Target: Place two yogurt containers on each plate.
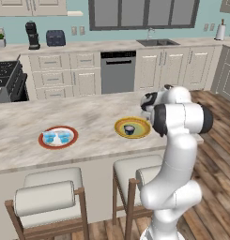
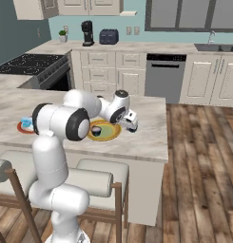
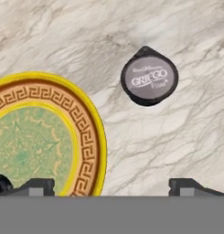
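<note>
Yogurt cups [image 1: 57, 137]: 2 are set on the red plate [image 1: 42, 141], 1 on the yellow plate [image 1: 142, 132], and the last cup [image 3: 149, 77] is left on the counter [image 3: 186, 137] at 1 o'clock of the wide-open, empty gripper [image 3: 111, 185].

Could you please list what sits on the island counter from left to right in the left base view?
Red-rimmed plate holding two pale blue cups → yellow plate holding one dark cup → the robot's arm.
</note>
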You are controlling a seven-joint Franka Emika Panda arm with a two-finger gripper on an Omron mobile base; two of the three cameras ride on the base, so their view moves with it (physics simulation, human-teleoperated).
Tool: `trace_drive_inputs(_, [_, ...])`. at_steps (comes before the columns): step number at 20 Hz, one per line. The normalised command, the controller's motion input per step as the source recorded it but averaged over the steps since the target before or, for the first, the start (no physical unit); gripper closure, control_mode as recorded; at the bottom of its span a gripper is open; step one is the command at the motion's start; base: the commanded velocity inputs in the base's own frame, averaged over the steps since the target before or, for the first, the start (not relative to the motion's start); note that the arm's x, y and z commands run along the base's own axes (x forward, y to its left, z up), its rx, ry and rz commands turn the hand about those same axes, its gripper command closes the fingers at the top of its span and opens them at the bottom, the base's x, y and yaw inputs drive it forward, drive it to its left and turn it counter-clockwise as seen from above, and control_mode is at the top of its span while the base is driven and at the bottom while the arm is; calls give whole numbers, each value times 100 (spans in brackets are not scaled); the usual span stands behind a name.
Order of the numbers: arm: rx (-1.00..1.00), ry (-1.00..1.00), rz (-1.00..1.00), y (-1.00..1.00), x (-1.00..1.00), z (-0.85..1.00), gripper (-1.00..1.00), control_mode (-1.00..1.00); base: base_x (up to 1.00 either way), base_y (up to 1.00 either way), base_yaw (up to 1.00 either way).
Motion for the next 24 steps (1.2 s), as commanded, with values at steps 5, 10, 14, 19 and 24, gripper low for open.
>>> trace_drive_inputs(5, [-5, 0, 0, -37, 1, -1, -100, -100, 0, 0, 0])
trace_drive_inputs(10, [-11, 0, 0, -15, 0, -3, -100, -100, 0, 0, 0])
trace_drive_inputs(14, [-4, 4, 0, -1, 18, -1, -100, -100, 0, 0, 0])
trace_drive_inputs(19, [0, 2, 0, 0, 37, -13, -100, -100, 0, 0, 0])
trace_drive_inputs(24, [0, 0, 0, 0, 34, -19, -100, -100, 0, 0, 0])
